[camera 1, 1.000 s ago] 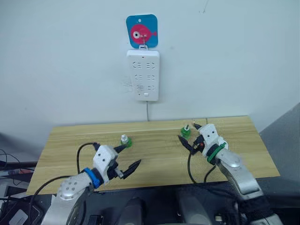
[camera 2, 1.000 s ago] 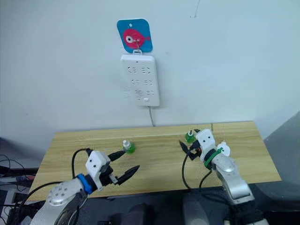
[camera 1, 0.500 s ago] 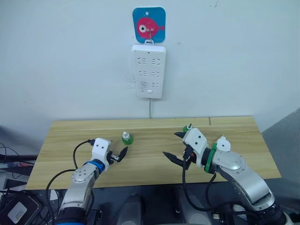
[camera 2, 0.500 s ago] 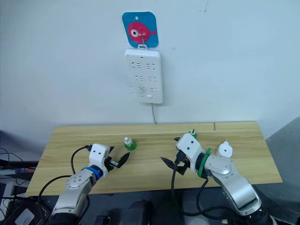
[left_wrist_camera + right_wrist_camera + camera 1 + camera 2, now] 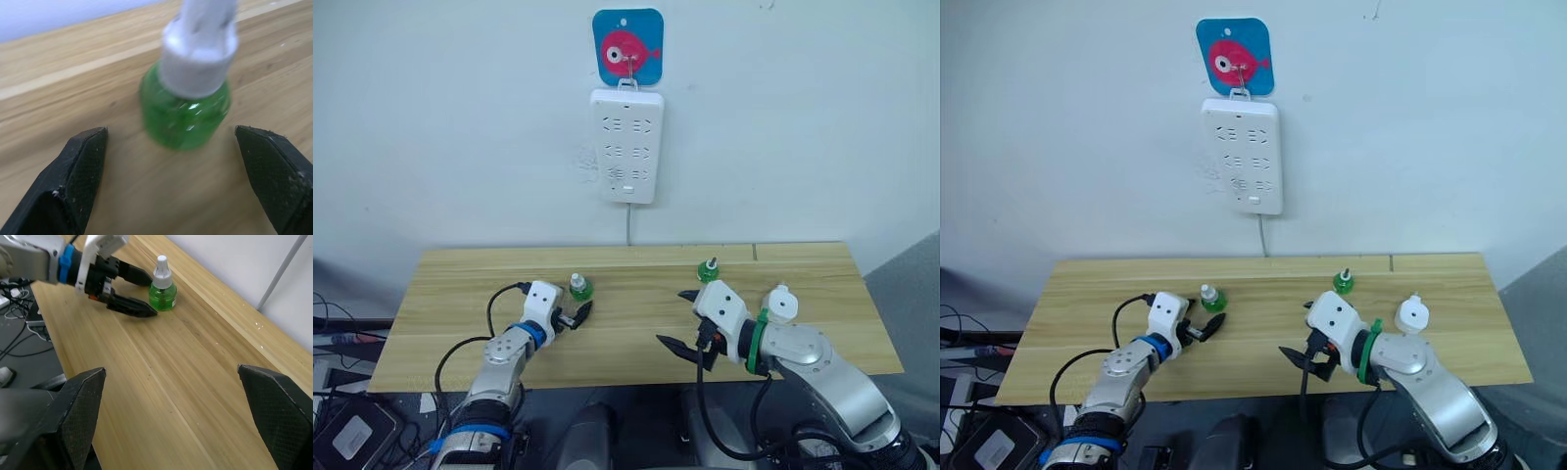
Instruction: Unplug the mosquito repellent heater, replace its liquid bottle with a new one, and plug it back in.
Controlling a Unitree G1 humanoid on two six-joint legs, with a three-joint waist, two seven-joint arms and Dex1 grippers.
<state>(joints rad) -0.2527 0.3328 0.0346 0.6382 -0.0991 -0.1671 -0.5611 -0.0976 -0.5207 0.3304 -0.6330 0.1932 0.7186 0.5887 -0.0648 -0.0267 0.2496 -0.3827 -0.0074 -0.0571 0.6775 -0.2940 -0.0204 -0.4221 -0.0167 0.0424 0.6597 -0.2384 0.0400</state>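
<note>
Capped bottle (image 5: 578, 286) on table (image 5: 626, 343) left, capless bottle (image 5: 708, 271) right, heater (image 5: 781, 303) further right

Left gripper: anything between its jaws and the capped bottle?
Nothing. In the left wrist view, bare wood lies between the open left gripper and the capped bottle.

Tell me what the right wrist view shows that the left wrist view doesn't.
The right wrist view takes in the left gripper from outside, a long stretch of table, and the right gripper with its own fingers open. The left wrist view gives a close look at the left gripper's fingers set wide apart, not touching the bottle. Both show the white-capped green bottle standing upright on the wood.
</note>
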